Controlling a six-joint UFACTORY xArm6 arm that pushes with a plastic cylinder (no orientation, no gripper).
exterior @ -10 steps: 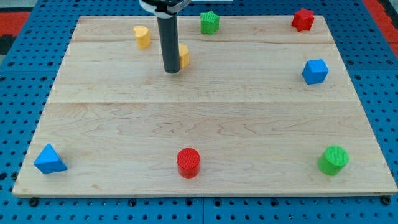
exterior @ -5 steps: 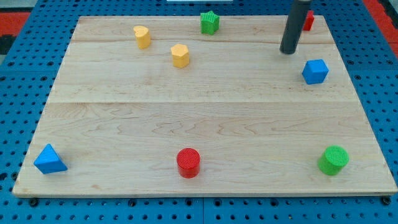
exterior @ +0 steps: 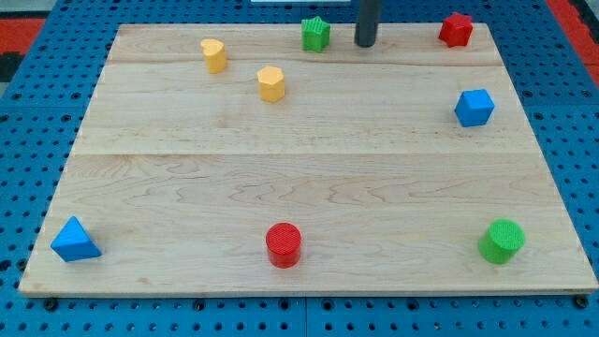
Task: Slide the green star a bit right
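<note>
Green star (exterior: 316, 34), upright, at board's top edge, approx. mid-width, slightly toward view's left.

My tip (exterior: 365, 44) stands just right of the green star (exterior: 316, 34), near the board's top edge.

A small gap seems to separate them, though from this angle I cannot be sure. On the wooden board (exterior: 309, 187), a red block (exterior: 456, 29), perhaps a star, sits at the top right, with a blue cube (exterior: 474, 107) below it. Two yellow blocks lie at the upper left: one (exterior: 213, 55) nearer the top, one (exterior: 270, 82) lower and to its right. Along the bottom: a blue triangle (exterior: 74, 240) at the left, a red cylinder (exterior: 283, 244) in the middle, a green cylinder (exterior: 502, 241) at the right.
</note>
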